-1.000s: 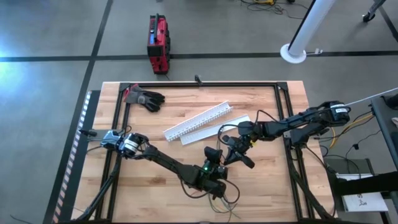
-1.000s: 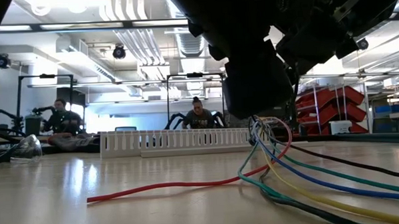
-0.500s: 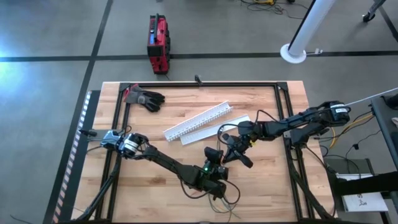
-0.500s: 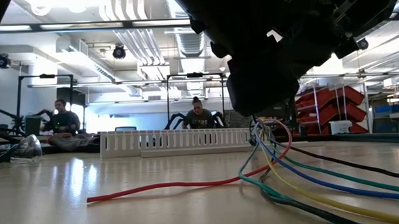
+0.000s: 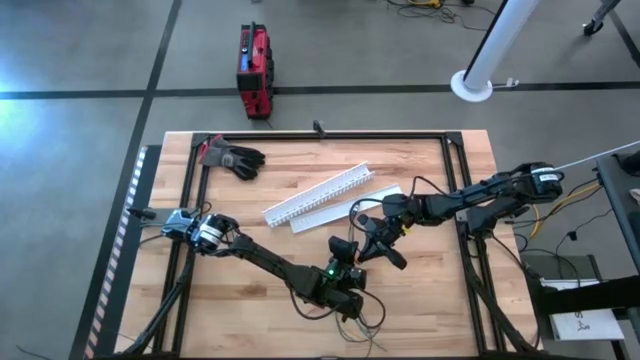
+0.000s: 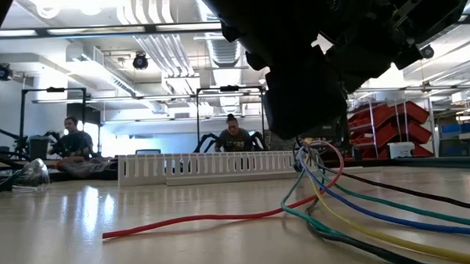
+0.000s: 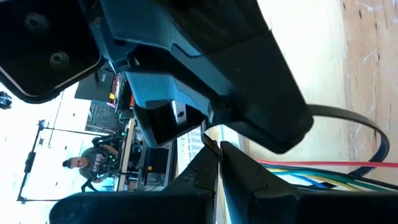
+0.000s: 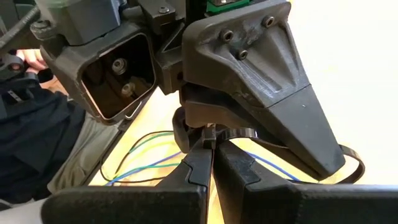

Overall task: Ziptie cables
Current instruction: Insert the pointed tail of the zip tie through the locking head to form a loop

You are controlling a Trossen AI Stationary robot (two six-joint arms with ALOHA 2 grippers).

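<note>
The cables (image 6: 355,202), thin wires in green, blue, yellow, red and dark, rise in a bunch to both grippers and fan out over the table toward its near edge (image 5: 365,325). One red wire (image 6: 199,219) trails off flat to the side. A black ziptie (image 8: 239,133) loops around where the fingers meet. My left gripper (image 7: 217,149) and my right gripper (image 8: 210,148) stand tip to tip, both shut, at the table's middle (image 5: 356,248). My left gripper has its fingertips (image 7: 210,144) shut on something thin at the ziptie, right against the right gripper's tips. Which part it has cannot be told, because the right gripper stands in front of the place. The ziptie's strap (image 7: 357,118) curves away in a free loop above the wood. My right gripper pinches the ziptie (image 8: 208,132) between its two fingertips, where the black strap crosses them. The fingers come roughly level from the table's right side. The strap's long end (image 8: 348,158) arcs off free, and the wires (image 8: 143,155) hang slack below the hold.
A white slotted channel (image 5: 320,195) and its flat lid (image 5: 345,208) lie just beyond the grippers. A black glove (image 5: 235,158) lies at the far left corner. A black frame (image 5: 330,135) rims the table. People sit in the room beyond (image 6: 233,136).
</note>
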